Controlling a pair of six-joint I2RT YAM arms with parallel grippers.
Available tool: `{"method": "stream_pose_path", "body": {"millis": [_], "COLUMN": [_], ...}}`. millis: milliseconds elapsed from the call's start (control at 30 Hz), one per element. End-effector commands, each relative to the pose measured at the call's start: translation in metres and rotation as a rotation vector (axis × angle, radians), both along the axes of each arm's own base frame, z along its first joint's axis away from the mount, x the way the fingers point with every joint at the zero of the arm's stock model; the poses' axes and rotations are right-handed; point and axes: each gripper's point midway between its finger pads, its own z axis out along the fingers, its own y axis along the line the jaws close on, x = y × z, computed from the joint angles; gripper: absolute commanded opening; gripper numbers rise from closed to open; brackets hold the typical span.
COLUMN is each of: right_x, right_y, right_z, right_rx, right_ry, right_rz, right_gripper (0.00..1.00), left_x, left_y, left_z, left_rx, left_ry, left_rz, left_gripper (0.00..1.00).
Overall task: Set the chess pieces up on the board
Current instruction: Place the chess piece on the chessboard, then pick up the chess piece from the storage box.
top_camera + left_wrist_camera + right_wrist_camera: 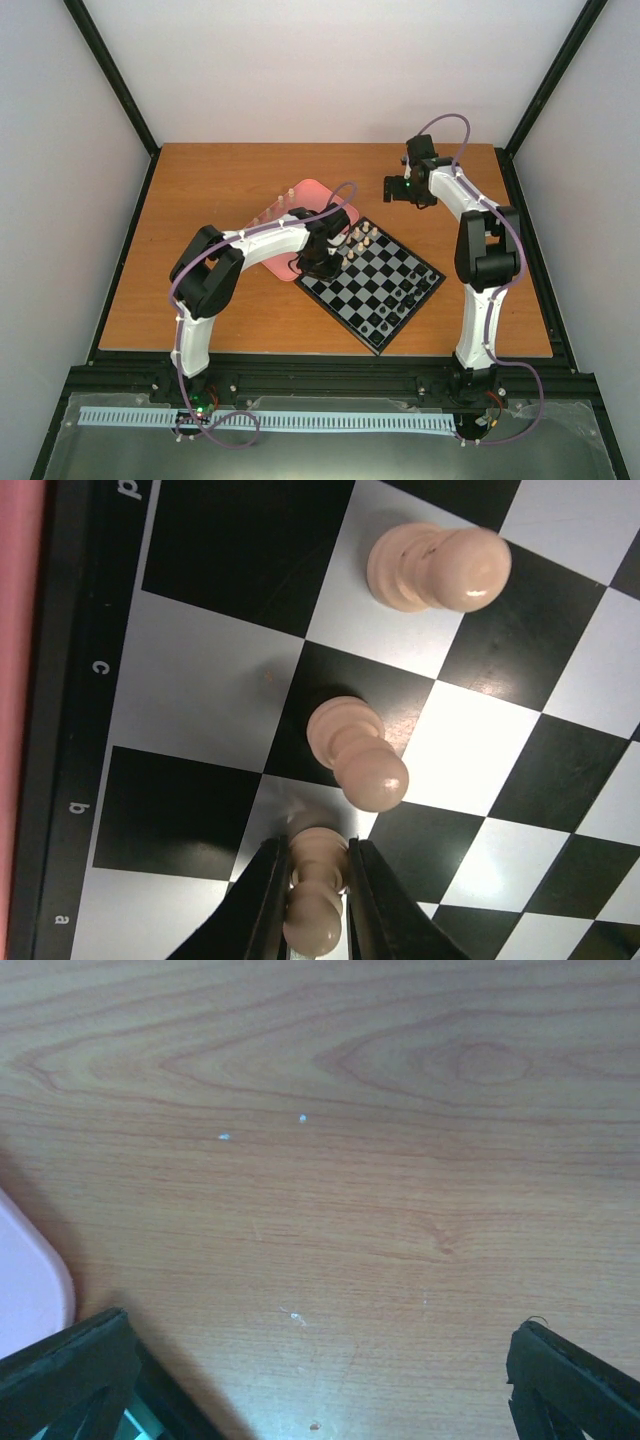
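Tray side first: pink tray is lying on the tabletop just left of the board, with a few cream pieces waiting along its left rim.

Left end effector is reaching over the board's left corner, its fingers drawn narrow and pinching a cream pawn across its body. The pawn is standing upright over a light square beside the lettered edge, near files a and b. I cannot tell whether its base is touching the board.

Two neighbouring pawns are standing upright on squares in a line beyond the held one, close but apart.

Handling, as judged: the pawn is looking light, rigid and smooth, probably slick plastic, and small beside the pads. Gripping at the waist below the round head is looking best, since the head would be slipping out. Being top-heavy on a small foot, it is likely tipping easily, so a clean, straight release is called for.

Black pieces are sitting along the board's near right edge.

Right end effector is hovering over bare tabletop beyond the board, fingers spread wide, carrying nothing.
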Motion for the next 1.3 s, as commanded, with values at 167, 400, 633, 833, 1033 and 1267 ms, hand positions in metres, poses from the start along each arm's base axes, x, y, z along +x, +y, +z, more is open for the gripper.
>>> {"method": "stream_pose_path", "body": {"millis": [167, 400, 633, 833, 1033, 1267], "right_x": [0.011, 0.010, 0.009, 0.004, -0.007, -0.026], "right_y": [-0.003, -0.003, -0.004, 0.004, 0.014, 0.041], "right_z": [0.072, 0.076, 0.086, 0.106, 0.113, 0.111], "right_rx": [0.024, 0.024, 0.027, 0.080, 0.107, 0.113], "right_ry": [-0.144, -0.148, -0.165, -0.175, -0.168, -0.136], "right_rz": [-0.021, -0.021, -0.022, -0.007, 0.028, 0.112], "right_gripper": [1.00, 1.00, 1.00, 1.00, 1.00, 1.00], "left_x": [0.004, 0.003, 0.004, 0.013, 0.042, 0.085], "left_y": [-0.008, -0.004, 0.000, 0.021, 0.076, 0.161], "left_z": [0.002, 0.008, 0.036, 0.084, 0.098, 0.082], "left_rx": [-0.010, -0.006, -0.023, -0.025, -0.025, 0.028], "left_ry": [-0.025, -0.038, -0.089, -0.187, -0.204, -0.212], "left_rz": [-0.010, -0.013, -0.014, 0.014, 0.169, 0.414], "left_gripper": [0.19, 0.36, 0.54, 0.77, 0.84, 0.83]}}
